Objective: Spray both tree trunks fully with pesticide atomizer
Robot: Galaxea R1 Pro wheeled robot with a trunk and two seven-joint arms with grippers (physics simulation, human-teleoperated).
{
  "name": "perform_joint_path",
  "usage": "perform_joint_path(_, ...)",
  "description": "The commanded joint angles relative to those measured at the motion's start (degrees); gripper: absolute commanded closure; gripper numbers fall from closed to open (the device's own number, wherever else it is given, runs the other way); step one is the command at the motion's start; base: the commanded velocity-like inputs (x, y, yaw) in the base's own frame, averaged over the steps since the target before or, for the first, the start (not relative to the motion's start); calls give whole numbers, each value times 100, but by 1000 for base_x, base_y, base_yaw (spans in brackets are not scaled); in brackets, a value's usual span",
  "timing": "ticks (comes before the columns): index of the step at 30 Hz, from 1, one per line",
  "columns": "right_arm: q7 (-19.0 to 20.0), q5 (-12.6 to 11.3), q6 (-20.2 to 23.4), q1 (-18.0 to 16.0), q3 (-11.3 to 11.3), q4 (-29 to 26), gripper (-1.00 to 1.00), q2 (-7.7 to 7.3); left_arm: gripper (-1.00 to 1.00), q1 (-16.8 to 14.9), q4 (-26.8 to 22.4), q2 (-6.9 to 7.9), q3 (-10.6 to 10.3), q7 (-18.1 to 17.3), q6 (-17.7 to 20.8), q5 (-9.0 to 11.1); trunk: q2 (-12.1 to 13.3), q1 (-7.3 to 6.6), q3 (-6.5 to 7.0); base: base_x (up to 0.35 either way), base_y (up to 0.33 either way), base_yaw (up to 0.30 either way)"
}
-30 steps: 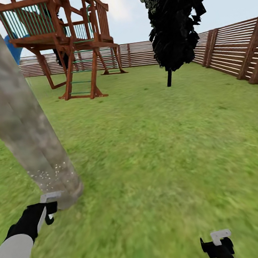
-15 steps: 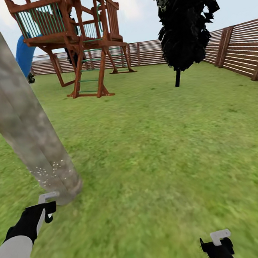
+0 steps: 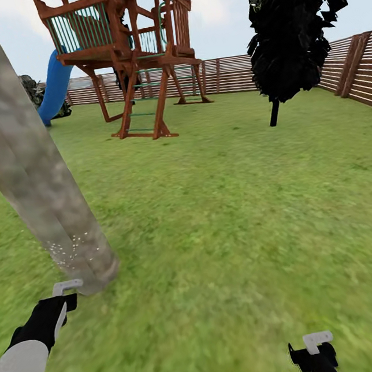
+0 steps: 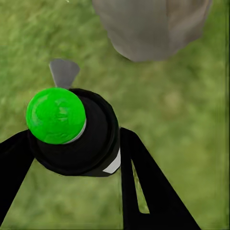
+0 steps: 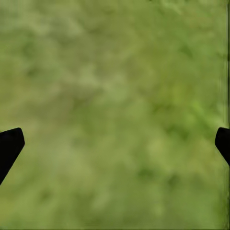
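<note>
A thick grey-beige tree trunk [image 3: 25, 159] leans across the left of the head view, with fine white pesticide specks [image 3: 71, 246] low on its bark. My left gripper [image 3: 59, 303] hangs just before the trunk's base. In the left wrist view it [image 4: 74, 136] is shut on the pesticide atomizer [image 4: 91, 148], a dark bottle whose top shows bright green, with a grey nozzle [image 4: 63, 72] toward the trunk's foot [image 4: 148, 26]. My right gripper [image 3: 314, 356] hovers over bare grass, open [image 5: 115, 143] with nothing between its fingers.
A brown wooden play tower [image 3: 135, 52] with a blue slide [image 3: 55, 88] stands at the back left. A black cypress-like tree [image 3: 294, 27] rises at the back right. A slatted fence [image 3: 358, 71] rings the lawn [image 3: 229, 204].
The camera has swung left, so the tower and black tree sit further right and the blue slide has come into view. Both arms hold their places.
</note>
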Motion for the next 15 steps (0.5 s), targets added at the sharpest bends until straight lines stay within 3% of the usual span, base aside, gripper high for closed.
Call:
perform_joint_path(1,-14,61,-18,-4,-43,8,-100,2,100,-3,-9,-35,16,0,28,-16,-2,1,-5,176,-244,5)
perform_joint_path(7,-14,61,-18,-5,-43,8,-100,3,100,-3,-10,-174,12,0,28,-14,-2,1,-5,176,-244,1)
perform_joint_path(15,-14,61,-18,-4,-43,8,-100,12,100,-3,-78,-171,40,7,28,-7,-2,1,-5,176,-244,263)
